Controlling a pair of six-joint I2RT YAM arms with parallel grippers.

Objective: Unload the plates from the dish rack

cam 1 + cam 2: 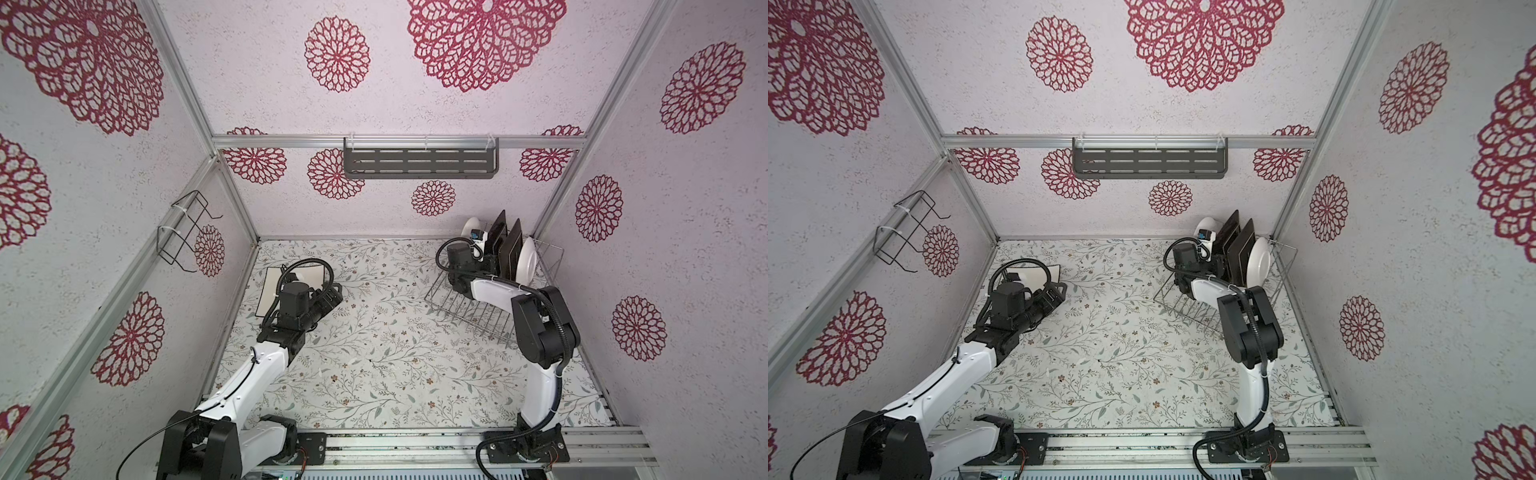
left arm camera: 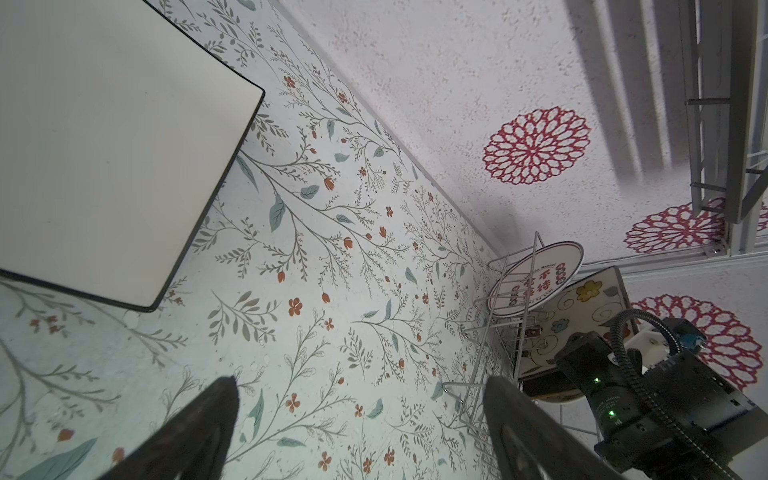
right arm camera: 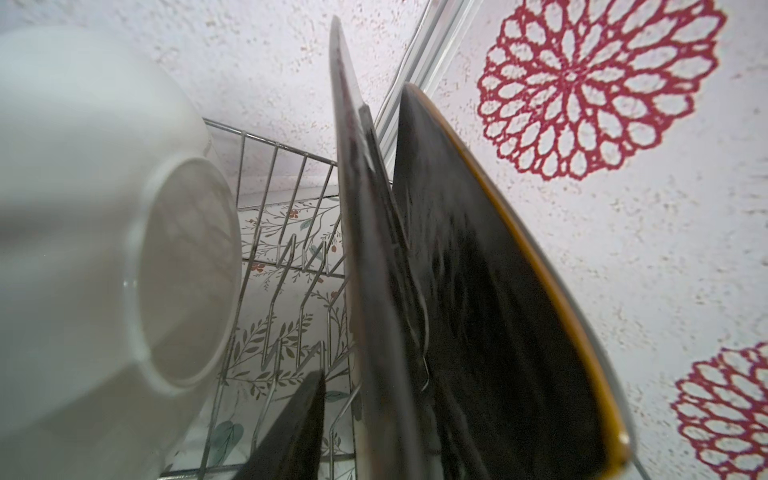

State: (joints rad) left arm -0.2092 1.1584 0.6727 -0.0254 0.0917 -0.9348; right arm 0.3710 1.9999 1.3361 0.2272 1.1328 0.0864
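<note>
The dish rack [image 1: 457, 305] [image 1: 1183, 305] stands at the back right in both top views. Upright in it are a round white plate [image 1: 471, 226], two dark-backed square plates [image 1: 498, 232] [image 1: 514, 249] and another round white plate [image 1: 528, 259]. My right gripper [image 1: 486, 253] [image 3: 365, 399] reaches in among them. Its jaws straddle the edge of the nearer dark plate [image 3: 374, 270], with a gap between one finger [image 3: 295, 428] and the plate; the other finger is hidden. A square white plate [image 1: 270, 291] [image 2: 104, 145] lies flat at the left. My left gripper [image 1: 332, 293] [image 2: 361, 432] hangs open beside it, holding nothing.
A dark grey slotted shelf [image 1: 419, 162] hangs on the back wall. A small black wire holder [image 1: 183, 232] is fixed to the left wall. The back and right walls stand close to the rack. In the left wrist view the rack [image 2: 498, 332] shows the red-lettered plate [image 2: 536, 282].
</note>
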